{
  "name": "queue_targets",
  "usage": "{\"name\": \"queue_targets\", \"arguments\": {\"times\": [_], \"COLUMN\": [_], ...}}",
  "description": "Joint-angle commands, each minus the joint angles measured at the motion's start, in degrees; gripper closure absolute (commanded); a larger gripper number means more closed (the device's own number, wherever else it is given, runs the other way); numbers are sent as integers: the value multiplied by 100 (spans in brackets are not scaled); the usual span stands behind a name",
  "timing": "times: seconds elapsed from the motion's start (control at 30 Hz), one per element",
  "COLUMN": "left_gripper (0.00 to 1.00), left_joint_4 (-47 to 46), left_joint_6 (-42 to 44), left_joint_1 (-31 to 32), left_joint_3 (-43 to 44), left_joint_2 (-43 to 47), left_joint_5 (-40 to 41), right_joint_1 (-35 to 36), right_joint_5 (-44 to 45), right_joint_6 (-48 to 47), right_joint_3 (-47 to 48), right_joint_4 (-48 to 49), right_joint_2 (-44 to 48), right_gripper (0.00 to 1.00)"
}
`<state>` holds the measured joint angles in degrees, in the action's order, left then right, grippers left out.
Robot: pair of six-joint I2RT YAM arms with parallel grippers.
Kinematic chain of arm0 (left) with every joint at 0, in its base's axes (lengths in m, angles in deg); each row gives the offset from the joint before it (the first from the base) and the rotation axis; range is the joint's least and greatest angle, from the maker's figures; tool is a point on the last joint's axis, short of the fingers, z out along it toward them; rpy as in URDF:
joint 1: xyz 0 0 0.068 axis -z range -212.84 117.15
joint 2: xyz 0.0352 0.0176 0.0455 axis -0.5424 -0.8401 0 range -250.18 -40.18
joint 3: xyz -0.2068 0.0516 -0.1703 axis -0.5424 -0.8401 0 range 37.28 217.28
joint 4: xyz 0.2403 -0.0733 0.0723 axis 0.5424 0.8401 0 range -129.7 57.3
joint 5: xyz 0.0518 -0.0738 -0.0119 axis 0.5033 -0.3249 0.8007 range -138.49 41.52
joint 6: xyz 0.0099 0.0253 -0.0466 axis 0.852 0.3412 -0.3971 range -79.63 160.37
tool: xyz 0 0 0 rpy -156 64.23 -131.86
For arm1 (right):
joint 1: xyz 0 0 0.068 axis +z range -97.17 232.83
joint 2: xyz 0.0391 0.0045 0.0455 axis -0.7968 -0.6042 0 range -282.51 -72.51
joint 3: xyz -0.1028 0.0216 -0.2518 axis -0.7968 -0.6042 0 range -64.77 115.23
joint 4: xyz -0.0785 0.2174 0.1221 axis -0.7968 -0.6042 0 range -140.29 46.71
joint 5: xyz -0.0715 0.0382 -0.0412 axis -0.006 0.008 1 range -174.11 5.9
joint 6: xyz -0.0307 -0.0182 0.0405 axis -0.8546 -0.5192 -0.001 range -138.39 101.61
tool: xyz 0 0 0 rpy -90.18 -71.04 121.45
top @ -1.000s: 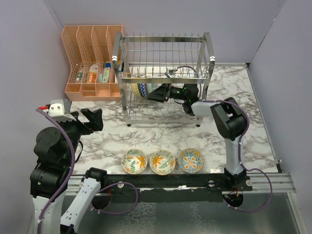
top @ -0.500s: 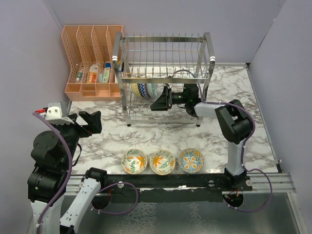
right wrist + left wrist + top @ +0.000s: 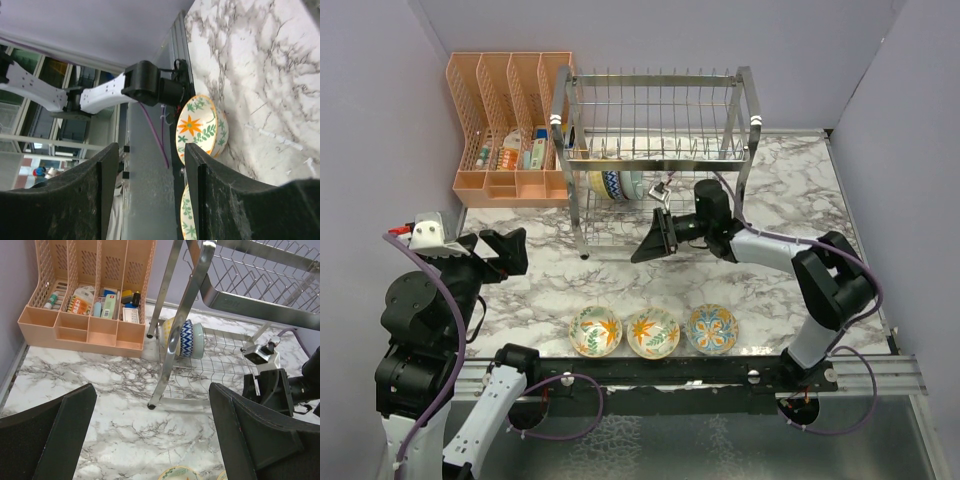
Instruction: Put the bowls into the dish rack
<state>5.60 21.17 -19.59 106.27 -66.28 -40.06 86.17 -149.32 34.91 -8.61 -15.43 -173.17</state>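
3 racked bowls (image 3: 613,185) are stood on edge, side by side, at the left end of the lower tier of the dish rack (image 3: 747,100): yellowish, blue-patterned, then pale teal. 3 loose bowls (image 3: 652,332), all floral, are lined up rim-up in a row nr the front edge of the tabletop (image 3: 820,200). The right pincer (image 3: 650,238) is held just in front of the lower tier, fingers spread apart, nothing gripped. The left pincer (image 3: 505,248) is raised at far left, well apart from all bowls, fingers wide, nothing gripped. A peach organizer (image 3: 510,120) w/ small items is seen just beside the rack's left end.
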Motion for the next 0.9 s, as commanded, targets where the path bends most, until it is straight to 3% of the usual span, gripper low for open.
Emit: {"name": "queue_targets", "arguments": {"times": [0.0, 0.37, 0.67, 0.87], "left_gripper": [1, 1, 1, 1], "left_joint_4": [-1, -42, -163, -231], "left_joint_6": [-72, -45, -56, -67], "left_joint_1": [28, 28, 28, 26], "left_joint_3": [58, -68, -280, -381], "left_joint_2": [46, -25, -44, -80], "left_joint_5": [69, 89, 85, 81], "right_joint_1": [314, 896, 1582, 2274], "right_joint_5": [224, 982, 2690, 3768], "right_joint_6": [-562, -1215, -1755, -1884], "right_joint_3": [-532, -1533, -1792, -1739], "right_joint_4": [-780, -2175, -3736, -4227], "right_joint_2": [549, 1912, 3209, 3251], "right_gripper": [45, 45, 46, 47]}}
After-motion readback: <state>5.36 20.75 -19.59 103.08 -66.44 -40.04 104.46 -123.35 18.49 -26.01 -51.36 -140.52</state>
